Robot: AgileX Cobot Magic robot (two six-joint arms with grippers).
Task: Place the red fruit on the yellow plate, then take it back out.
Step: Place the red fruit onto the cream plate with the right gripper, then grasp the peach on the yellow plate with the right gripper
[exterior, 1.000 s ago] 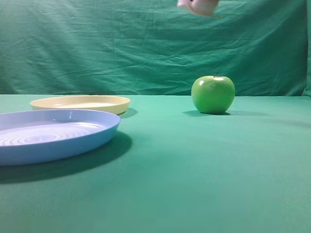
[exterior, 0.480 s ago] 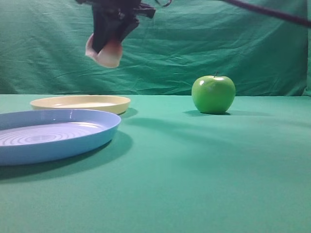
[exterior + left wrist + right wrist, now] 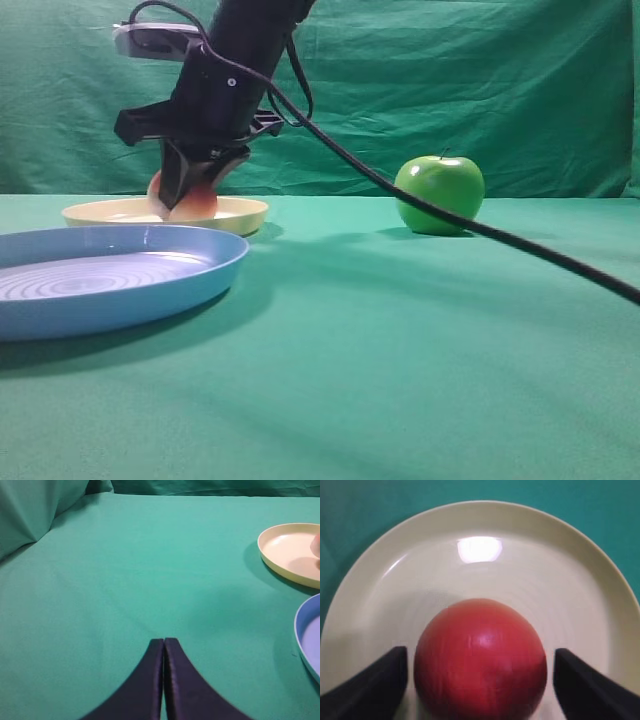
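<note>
The red fruit [image 3: 480,660] rests on the yellow plate [image 3: 570,580], a little toward the near side of its middle. My right gripper [image 3: 480,655] is open around it, with a thin gap showing between the fruit and each finger. From the high view this gripper [image 3: 190,200] reaches down from the upper right onto the yellow plate [image 3: 240,212], and the fruit [image 3: 197,205] peeks out between its fingers. My left gripper [image 3: 164,640] is shut and empty over bare green cloth, well left of the yellow plate [image 3: 285,555].
A larger light blue plate [image 3: 150,290] with concentric ridges sits in front of the yellow one. A glossy green apple [image 3: 439,194] stands at the back right. The right arm's cable slopes across the scene to the right edge. Green cloth covers table and backdrop.
The right arm came down from the top of the view to the left, carrying the red fruit onto the yellow plate. Its jaws have since parted from the fruit.
</note>
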